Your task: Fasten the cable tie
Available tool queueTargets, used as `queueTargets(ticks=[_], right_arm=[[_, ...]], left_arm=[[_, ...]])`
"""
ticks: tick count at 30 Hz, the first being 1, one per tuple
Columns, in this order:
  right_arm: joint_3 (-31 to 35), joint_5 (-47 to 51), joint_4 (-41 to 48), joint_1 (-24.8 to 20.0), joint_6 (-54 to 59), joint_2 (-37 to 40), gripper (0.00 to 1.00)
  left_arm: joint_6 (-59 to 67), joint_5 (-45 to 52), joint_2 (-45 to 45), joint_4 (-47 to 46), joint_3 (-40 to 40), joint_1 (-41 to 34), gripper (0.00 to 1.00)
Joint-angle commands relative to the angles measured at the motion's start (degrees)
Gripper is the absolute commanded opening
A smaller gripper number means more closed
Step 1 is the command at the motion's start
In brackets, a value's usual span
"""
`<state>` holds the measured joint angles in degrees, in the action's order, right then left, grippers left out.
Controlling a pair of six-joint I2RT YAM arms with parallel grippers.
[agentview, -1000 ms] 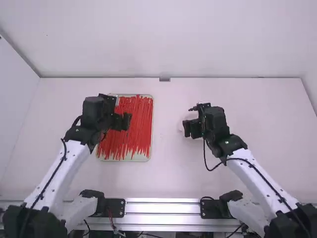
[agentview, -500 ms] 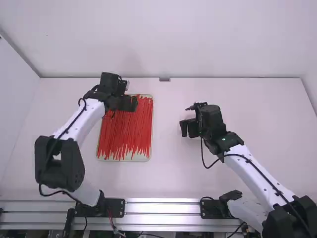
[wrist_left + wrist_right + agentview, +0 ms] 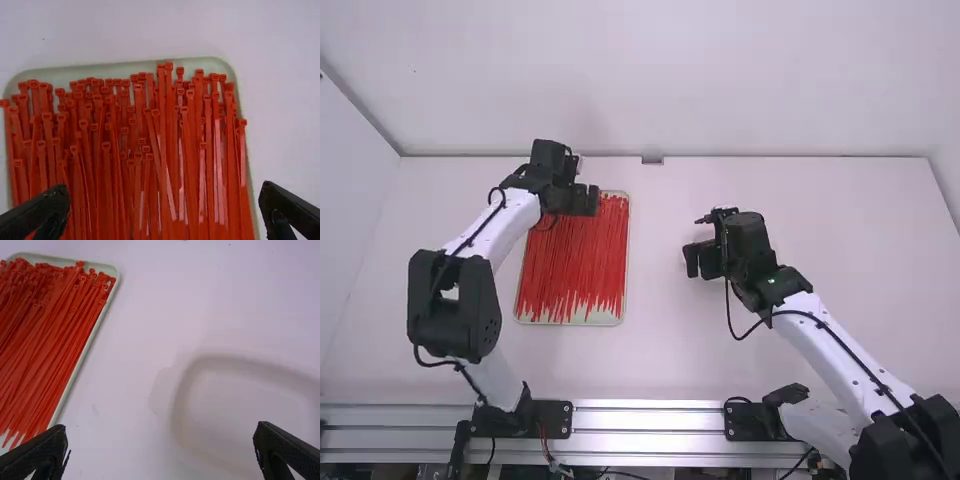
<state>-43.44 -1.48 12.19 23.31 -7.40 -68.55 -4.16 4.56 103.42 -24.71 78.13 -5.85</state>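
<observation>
Red cable ties (image 3: 575,265) are heaped in a pale tray (image 3: 110,69) left of centre in the high view. The left end effector (image 3: 580,199) is held over the tray's upper end, spread wide. The right end effector (image 3: 697,258) is held wide open, right of centre, above the white tabletop (image 3: 840,220).

White table (image 3: 840,200); plain white walls (image 3: 640,70) behind, left; aluminium rail (image 3: 650,415) along near edge.

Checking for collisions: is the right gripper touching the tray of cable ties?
Apart. The high view shows bare table between the right gripper and the tray.
</observation>
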Motion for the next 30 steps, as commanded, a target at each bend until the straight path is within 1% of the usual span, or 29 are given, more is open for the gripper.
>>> queueTargets(ticks=[1,3,8,14,22,23,30], right_arm=[[-2.2,-0.2,0.1,0.3,-0.1,-0.4,0.99],[-2.2,-0.2,0.2,0.3,-0.1,-0.4,0.99],[-2.2,-0.2,0.3,0.3,-0.1,-0.4,0.99],[-2.2,-0.2,0.5,0.3,-0.1,-0.4,0.99],[-2.2,-0.2,0.9,0.3,-0.1,-0.4,0.99],[-2.2,-0.2,1.0,0.3,-0.1,-0.4,0.99],[-2.2,-0.2,0.7,0.3,-0.1,-0.4,0.99]], left_arm=[[-0.5,-1.1,2.1,0.4,1.0,-0.2,0.99],[-0.8,-1.2,2.8,1.3,1.0,-0.2,0.99],[-3.7,-5.7,5.4,4.1,1.0,-0.2,0.99],[-2.9,-8.7,6.7,7.9,1.0,-0.2,0.99],[-2.9,-8.0,7.2,9.3,1.0,1.4,0.99],[-2.9,-6.9,7.2,9.4,1.0,1.5,0.99],[-2.9,-6.5,7.2,9.7,1.0,1.4,0.99]])
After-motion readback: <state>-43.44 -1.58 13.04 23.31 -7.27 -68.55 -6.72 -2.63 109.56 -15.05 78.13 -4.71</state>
